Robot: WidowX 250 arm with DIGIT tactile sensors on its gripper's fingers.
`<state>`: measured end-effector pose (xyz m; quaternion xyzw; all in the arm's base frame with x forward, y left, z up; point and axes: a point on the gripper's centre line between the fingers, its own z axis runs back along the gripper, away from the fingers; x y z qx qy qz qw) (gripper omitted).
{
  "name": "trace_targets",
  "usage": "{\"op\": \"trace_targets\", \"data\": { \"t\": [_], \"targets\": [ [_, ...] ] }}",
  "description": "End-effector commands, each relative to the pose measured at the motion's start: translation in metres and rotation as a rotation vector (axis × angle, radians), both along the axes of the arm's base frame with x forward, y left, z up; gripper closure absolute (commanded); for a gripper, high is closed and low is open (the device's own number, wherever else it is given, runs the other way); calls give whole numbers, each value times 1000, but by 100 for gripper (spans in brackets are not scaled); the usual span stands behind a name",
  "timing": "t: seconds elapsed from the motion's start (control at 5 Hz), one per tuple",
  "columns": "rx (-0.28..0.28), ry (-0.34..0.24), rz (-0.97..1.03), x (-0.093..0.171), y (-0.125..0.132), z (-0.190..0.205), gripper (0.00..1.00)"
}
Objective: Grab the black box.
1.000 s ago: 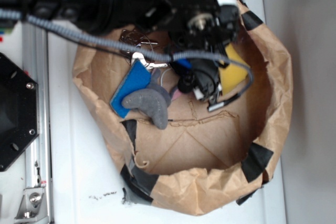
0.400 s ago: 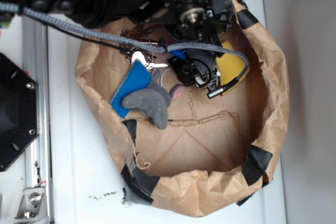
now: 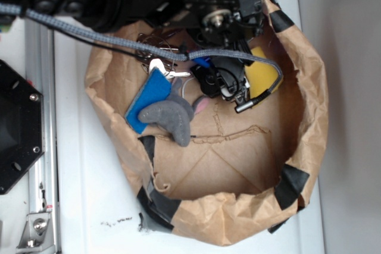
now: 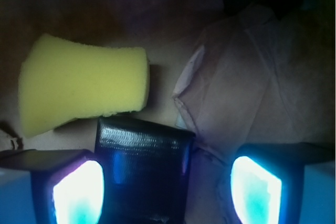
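In the wrist view the black box [image 4: 142, 166] lies flat on the brown paper, glossy, between my gripper [image 4: 168, 192] fingers. It sits close against the left glowing pad [image 4: 79, 195]. A clear gap separates it from the right pad [image 4: 257, 192], so the gripper is open around it. A yellow sponge wedge [image 4: 84, 90] lies just beyond the box. In the exterior view the gripper [image 3: 229, 84] reaches down into the paper bag beside the sponge [image 3: 263, 75], and the arm hides most of the box.
The crumpled brown paper bag [image 3: 309, 87] with black tape patches [image 3: 292, 185] walls in the area. Inside lie a blue flat piece [image 3: 149, 96], a grey curved object [image 3: 169, 117] and metal clips [image 3: 158, 46].
The arm and gripper shifted toward the top of the exterior view a second ago, uncovering more of the bag floor. Since 0.4 s ago it has barely moved.
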<state>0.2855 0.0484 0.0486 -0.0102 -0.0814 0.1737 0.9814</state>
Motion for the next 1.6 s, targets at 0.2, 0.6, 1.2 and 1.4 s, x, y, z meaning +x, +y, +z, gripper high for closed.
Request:
{"op": "trace_targets", "data": {
  "t": [0.2, 0.6, 1.2, 1.4],
  "targets": [
    [60, -12, -67, 9, -30, -3, 0],
    [30, 7, -132, -4, -40, -2, 0],
    [-33, 43, -113, -26, -31, 3, 100],
    [-25, 33, -112, -25, -31, 3, 100]
  ]
}}
